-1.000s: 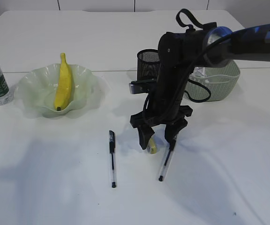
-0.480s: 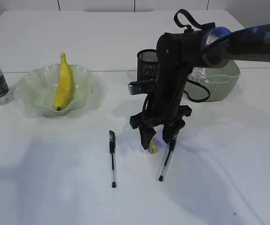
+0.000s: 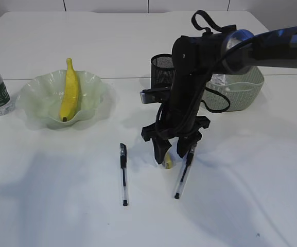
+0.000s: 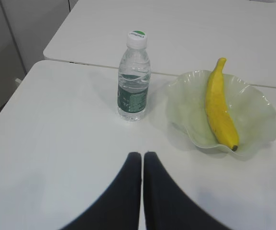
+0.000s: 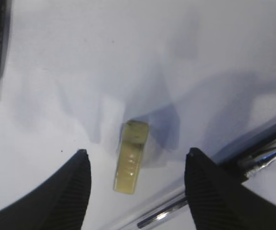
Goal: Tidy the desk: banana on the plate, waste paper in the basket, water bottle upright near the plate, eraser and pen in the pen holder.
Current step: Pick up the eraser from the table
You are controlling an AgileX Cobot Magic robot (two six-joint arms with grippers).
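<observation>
The pale yellow eraser (image 5: 131,163) lies flat on the white desk (image 3: 251,185). My right gripper (image 5: 137,153) is open, one finger on each side of the eraser with a gap on both sides. In the exterior view the same gripper (image 3: 172,153) points down over the eraser (image 3: 168,161). One pen (image 3: 183,175) lies just right of the eraser, under the right finger, and a second pen (image 3: 123,175) lies to the left. The banana (image 3: 69,95) rests on the green plate (image 3: 40,98). The water bottle (image 4: 134,81) stands upright left of the plate (image 4: 185,105). My left gripper (image 4: 143,154) is shut and holds nothing.
The black mesh pen holder (image 3: 162,69) stands behind the right arm. The green basket (image 3: 241,87) sits to its right, with something pale showing inside. The right arm's cable loops in front of the basket.
The right gripper's fingers have drawn closer together around the eraser, and the gripper has stayed in place. The left gripper has not moved.
</observation>
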